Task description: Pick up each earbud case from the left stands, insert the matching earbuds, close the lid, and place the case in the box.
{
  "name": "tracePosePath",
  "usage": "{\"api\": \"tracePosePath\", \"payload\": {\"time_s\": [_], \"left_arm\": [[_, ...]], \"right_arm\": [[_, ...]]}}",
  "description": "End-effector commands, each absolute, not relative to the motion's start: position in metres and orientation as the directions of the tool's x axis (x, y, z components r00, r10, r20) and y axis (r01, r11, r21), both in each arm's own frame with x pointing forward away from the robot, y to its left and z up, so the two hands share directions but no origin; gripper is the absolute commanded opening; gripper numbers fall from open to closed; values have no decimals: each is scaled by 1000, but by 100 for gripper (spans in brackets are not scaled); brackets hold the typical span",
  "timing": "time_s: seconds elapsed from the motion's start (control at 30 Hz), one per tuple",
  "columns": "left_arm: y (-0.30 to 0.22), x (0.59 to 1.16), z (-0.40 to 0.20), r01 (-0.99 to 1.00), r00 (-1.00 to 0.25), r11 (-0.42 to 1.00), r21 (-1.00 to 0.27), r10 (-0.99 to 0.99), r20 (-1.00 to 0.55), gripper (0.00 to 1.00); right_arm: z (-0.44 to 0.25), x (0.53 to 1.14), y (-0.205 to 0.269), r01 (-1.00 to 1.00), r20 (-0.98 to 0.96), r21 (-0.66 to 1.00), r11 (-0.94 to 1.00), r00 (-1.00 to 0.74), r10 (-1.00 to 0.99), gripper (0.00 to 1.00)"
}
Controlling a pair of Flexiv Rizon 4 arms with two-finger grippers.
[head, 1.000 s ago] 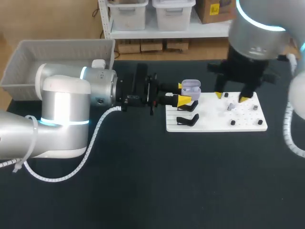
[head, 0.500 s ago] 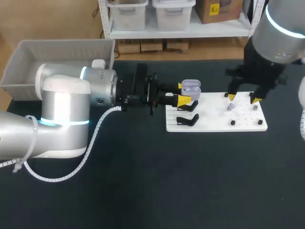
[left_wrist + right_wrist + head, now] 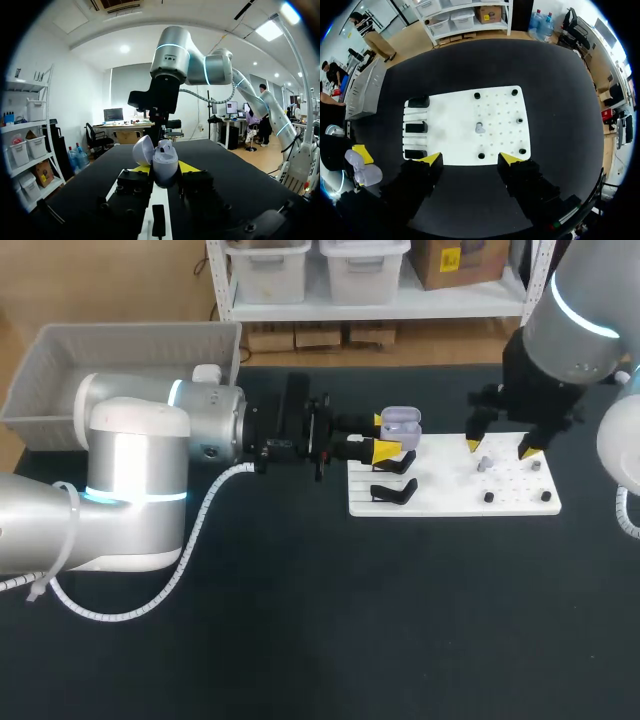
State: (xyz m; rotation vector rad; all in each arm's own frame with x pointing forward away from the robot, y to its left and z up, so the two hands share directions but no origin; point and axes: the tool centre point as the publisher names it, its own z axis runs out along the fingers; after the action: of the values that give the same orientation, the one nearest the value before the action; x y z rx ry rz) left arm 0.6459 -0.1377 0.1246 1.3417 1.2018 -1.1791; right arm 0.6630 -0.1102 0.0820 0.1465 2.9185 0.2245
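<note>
Head view: right end effector [image 3: 500, 449] inside white board's [image 3: 450, 490] edges

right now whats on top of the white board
Three bare black stands, one grey earbud near the middle, and five black pegs. The right gripper covers two bits of the board edge with its tips, so those are unseen.

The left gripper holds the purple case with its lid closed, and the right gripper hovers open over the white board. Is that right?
Not quite: the left wrist view shows the purple case with its lid open, not closed. The left gripper does hold it, and the right gripper hovers open over the white board.
</note>
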Motion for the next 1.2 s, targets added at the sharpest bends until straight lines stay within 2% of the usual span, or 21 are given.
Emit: {"api": "tracePosePath", "payload": {"time_s": [0.03, 0.5, 0.6, 1.2], "left_arm": [[-138, 646, 124, 997, 52, -65, 47, 82, -995, 0], [-138, 646, 124, 997, 52, -65, 47, 82, -995, 0], [-138, 646, 124, 997, 52, -65, 47, 82, -995, 0], [-138, 646, 124, 997, 52, -65, 47, 82, -995, 0]], "right_arm": [[69, 672, -114, 68, -201, 175, 982, -974, 103, 69], [32, 692, -113, 22, -159, 209, 978, -986, 56, 58], [28, 695, -113, 20, -155, 210, 977, -986, 53, 50], [18, 699, -119, 72, -141, 213, 974, -985, 103, 44]]}}
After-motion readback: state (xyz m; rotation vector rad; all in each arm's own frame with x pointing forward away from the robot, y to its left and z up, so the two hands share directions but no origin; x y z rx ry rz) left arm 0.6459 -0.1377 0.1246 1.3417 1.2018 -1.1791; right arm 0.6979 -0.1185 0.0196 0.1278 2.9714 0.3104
